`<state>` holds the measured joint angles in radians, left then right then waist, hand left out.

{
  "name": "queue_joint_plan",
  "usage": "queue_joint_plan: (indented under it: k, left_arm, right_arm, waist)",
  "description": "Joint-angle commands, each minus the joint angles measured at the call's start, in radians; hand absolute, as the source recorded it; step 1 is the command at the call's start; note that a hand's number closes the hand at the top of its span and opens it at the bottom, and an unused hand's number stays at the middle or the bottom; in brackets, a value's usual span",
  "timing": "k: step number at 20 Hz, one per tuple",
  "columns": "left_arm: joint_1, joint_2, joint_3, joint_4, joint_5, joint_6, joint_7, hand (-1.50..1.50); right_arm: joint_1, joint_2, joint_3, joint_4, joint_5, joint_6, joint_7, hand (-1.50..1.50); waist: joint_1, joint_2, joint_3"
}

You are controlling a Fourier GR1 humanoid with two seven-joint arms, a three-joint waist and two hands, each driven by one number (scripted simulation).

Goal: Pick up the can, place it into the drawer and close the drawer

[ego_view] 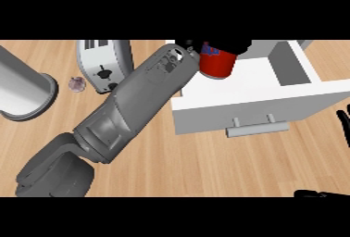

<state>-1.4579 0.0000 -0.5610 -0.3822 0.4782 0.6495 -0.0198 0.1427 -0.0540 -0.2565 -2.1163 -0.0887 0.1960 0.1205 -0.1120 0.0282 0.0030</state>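
Note:
The red can (217, 65) hangs upright over the back left part of the open white drawer (301, 95), held from above. My left hand (189, 46) is curled round the can's top, which it hides, and its grey forearm stretches diagonally from the lower left. The drawer's grey handle (257, 127) faces me. My right hand (344, 121) rests open at the right edge, just right of the drawer's front, with only some fingers showing.
A white toaster (103, 62) stands left of my left forearm. A large grey cylinder (24, 90) stands at the far left, with a small pinkish object (77, 84) between it and the toaster. Wooden counter (205, 162) lies in front of the drawer.

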Motion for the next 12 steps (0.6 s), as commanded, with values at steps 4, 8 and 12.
queue_joint_plan:
  k: [4,8,12]
  left_arm:
    - [-0.01,0.0,-0.041,0.043,0.024,0.046,-0.016,-1.5]
    - [0.034,0.0,-0.042,0.035,0.057,0.066,-0.051,-1.5]
    - [0.037,0.0,-0.084,0.017,0.07,0.122,-0.032,-1.5]
  right_arm:
    - [-0.053,0.0,0.031,-0.004,0.001,-0.005,0.028,-1.5]
    - [-0.05,-0.019,0.002,0.008,-0.013,0.001,0.03,-1.5]
    - [-0.03,-0.008,0.026,-0.01,-0.004,0.011,0.021,-1.5]
  waist:
    - [-0.014,0.006,0.0]
    - [-0.018,0.007,0.0]
    - [-0.033,0.006,0.0]
